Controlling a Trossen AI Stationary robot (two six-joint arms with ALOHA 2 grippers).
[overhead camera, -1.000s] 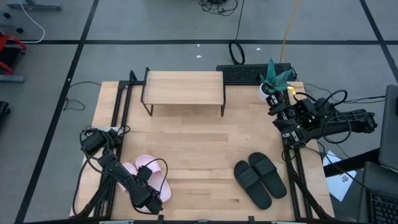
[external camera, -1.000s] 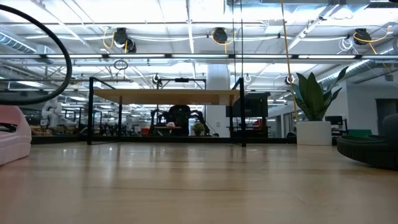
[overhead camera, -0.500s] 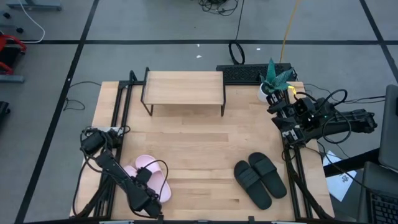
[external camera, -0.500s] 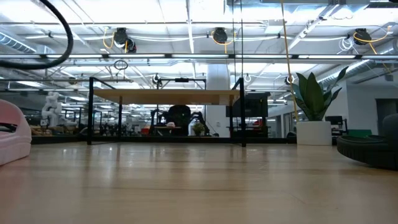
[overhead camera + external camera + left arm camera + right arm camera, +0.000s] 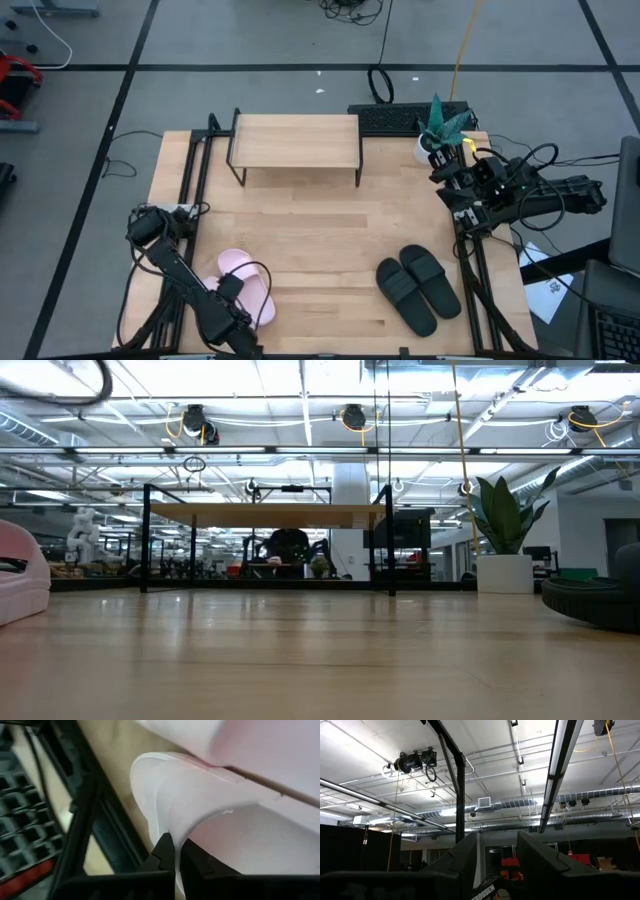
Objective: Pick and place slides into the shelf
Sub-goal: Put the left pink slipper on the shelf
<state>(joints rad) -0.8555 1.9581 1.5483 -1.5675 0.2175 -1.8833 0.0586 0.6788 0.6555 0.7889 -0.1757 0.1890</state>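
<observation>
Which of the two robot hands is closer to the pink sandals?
The left. The left gripper is shut on the edge of a pink sandal at the table's front left. The right gripper waits at the table's right edge near the plant, far from the pink pair.

You get even, bright light from the ceiling strip lights point(image 5: 300, 405), which glare slightly; the pink slide point(image 5: 240, 820) looks blurred, perhaps too close to focus.
</observation>
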